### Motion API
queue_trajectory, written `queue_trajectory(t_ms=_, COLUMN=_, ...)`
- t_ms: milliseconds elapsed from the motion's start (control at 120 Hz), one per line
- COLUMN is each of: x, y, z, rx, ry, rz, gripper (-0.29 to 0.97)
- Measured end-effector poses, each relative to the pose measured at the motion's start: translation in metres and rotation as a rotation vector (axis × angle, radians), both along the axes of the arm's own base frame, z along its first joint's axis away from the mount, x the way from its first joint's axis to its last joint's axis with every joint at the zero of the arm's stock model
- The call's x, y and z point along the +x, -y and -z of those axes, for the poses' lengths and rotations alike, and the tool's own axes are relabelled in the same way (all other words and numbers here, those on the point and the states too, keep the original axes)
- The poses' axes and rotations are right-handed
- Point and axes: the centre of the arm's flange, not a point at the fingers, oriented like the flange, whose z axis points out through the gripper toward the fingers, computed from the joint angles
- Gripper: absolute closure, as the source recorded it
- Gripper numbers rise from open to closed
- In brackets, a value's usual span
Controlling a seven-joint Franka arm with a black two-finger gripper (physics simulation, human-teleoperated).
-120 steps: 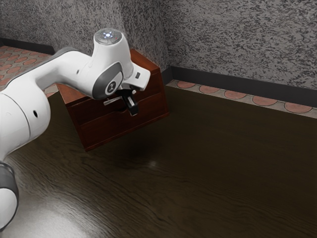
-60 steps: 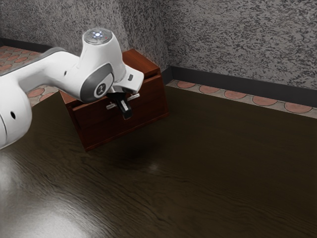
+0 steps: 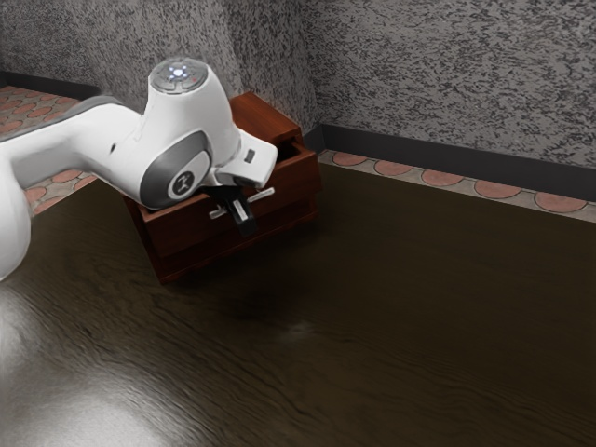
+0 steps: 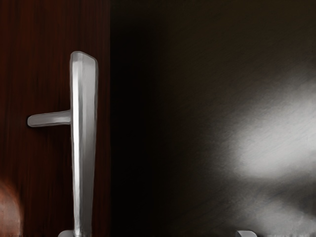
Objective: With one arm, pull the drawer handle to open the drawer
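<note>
Dark reddish-brown wood grain on the cabinet and on its drawer front. Brushed silver there on the drawer handle. Glossy white with grey joint covers on the arm, plain black on the gripper. Near-black brown with streaky grain across the table. Speckled grey on the wall, and terracotta rounds in pale grout along the floor.

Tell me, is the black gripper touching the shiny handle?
Cannot tell. In the exterior view the gripper overlaps the handle, hiding any contact or gap.
</note>
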Motion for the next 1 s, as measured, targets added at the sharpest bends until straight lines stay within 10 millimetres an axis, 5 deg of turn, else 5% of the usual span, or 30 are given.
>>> queue_trajectory(t_ms=733, x=-0.061, y=0.088, z=-0.009, rx=-0.011, ry=0.051, rz=0.103, gripper=0.26)
queue_trajectory(t_ms=850, x=-0.08, y=0.101, z=-0.068, rx=0.002, ry=0.15, rz=0.114, gripper=0.15)
queue_trajectory(t_ms=958, x=-0.092, y=0.127, z=-0.185, rx=-0.036, ry=0.265, rz=0.082, gripper=0.08)
queue_trajectory(t_ms=1000, x=-0.087, y=0.13, z=-0.212, rx=-0.083, ry=0.247, rz=0.03, gripper=0.07)
